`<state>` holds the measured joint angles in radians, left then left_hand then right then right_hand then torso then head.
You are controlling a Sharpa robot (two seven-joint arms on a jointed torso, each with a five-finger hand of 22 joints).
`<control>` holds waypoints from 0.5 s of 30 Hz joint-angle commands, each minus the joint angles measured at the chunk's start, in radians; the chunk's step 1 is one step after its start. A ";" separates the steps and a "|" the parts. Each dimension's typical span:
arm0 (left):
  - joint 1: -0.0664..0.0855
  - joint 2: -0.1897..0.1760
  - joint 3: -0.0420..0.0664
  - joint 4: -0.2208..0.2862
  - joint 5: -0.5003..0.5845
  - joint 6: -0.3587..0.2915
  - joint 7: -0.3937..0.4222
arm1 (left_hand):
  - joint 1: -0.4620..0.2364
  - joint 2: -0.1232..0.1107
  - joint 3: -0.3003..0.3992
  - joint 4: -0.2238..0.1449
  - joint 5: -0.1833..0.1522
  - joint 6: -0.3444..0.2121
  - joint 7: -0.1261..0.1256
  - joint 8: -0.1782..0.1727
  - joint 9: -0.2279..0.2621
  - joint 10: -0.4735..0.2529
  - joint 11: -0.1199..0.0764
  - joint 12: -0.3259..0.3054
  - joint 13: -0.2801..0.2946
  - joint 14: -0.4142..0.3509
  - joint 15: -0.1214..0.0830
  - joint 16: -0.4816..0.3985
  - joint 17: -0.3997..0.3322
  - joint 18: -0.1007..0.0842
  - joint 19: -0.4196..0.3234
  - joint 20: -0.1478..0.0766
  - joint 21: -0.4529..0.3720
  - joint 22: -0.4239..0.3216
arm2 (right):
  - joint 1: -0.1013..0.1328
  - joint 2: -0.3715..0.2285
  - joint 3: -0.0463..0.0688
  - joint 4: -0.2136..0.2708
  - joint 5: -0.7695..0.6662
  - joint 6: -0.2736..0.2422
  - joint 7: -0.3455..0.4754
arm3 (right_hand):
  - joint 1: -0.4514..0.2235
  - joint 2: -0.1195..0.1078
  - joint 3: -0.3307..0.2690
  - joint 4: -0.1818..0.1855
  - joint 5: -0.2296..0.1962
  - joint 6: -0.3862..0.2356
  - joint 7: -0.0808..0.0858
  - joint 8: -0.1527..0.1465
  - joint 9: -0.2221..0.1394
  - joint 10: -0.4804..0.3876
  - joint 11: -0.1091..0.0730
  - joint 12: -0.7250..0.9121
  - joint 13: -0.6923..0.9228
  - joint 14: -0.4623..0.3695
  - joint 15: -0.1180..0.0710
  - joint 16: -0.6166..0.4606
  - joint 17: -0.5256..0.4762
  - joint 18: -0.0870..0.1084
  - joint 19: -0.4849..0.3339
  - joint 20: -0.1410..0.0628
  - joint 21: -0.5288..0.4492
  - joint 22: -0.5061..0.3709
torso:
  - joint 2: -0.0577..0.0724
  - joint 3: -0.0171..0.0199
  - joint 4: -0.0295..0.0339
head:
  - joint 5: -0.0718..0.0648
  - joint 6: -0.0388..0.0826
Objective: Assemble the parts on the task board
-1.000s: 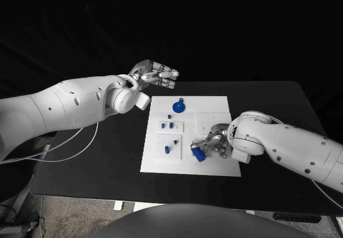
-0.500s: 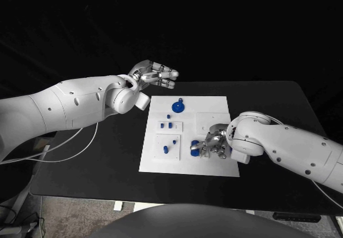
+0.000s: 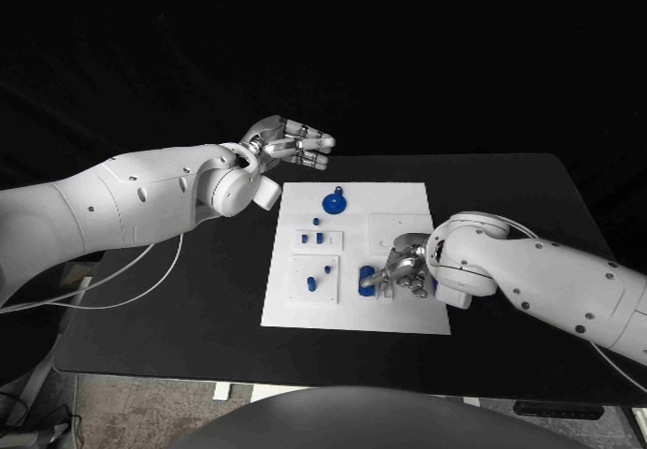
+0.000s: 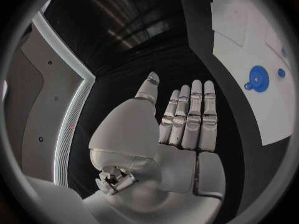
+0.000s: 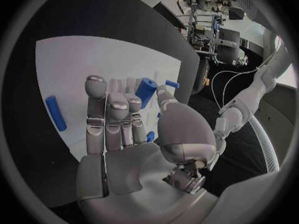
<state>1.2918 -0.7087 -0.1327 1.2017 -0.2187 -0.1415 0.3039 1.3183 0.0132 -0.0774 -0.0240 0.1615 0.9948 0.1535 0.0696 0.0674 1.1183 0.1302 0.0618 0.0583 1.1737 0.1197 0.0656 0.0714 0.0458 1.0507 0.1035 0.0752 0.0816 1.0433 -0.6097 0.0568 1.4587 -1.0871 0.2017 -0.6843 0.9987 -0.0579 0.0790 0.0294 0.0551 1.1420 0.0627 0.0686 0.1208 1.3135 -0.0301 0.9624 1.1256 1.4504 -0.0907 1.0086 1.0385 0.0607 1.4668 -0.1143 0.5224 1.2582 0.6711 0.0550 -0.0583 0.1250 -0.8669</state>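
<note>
Head camera looks down on the task board (image 3: 357, 257) — both wrist cameras share it, close behind their hands.

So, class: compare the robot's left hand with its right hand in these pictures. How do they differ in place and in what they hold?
The left robot hand is raised beyond the far edge of the task board, above the black table; the right robot hand is over the board's near half. The left robot hand holds nothing, fingers straight and together; the right robot hand has a blue cylinder at its fingers. Both are silver, on white arms.
</note>
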 commanded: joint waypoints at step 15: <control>0.001 -0.001 0.001 0.001 -0.006 0.016 0.000 | -0.004 -0.001 0.004 0.004 0.000 -0.008 -0.001 0.005 0.001 -0.005 0.004 0.001 0.001 -0.008 0.001 -0.003 -0.001 0.004 -0.001 0.003 0.004 -0.001 | -0.001 -0.029 0.000 0.027 -0.029 -0.009 0.070 | 0.061 -0.028 0.015 0.002 0.007 0.012 -0.002 -0.004 0.004 0.001 -0.001 0.009 0.000 0.002 -0.003 -0.004 -0.003 0.008 0.038 -0.001 -0.004 0.004 | 0.000 -0.0001 0.0001 | -0.007 0.001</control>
<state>1.2918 -0.7109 -0.1327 1.2016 -0.2199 -0.1403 0.2998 1.3183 0.0132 -0.0774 -0.0240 0.1615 0.9948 0.1535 0.0696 0.0674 1.1183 0.1302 0.0618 0.0583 1.1738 0.1198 0.0655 0.0713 0.0458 1.0507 0.1034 0.0752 0.0817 1.0428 -0.6377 0.0569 1.4840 -1.1059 0.1884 -0.6360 1.0509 -0.0843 0.0956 0.0382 0.0605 1.1464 0.0601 0.0686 0.1234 1.3135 -0.0301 0.9664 1.1257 1.4502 -0.0905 1.0086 1.0361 0.0606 1.4667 -0.1142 0.5187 1.2619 0.6708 0.0550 -0.0586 0.1186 -0.8655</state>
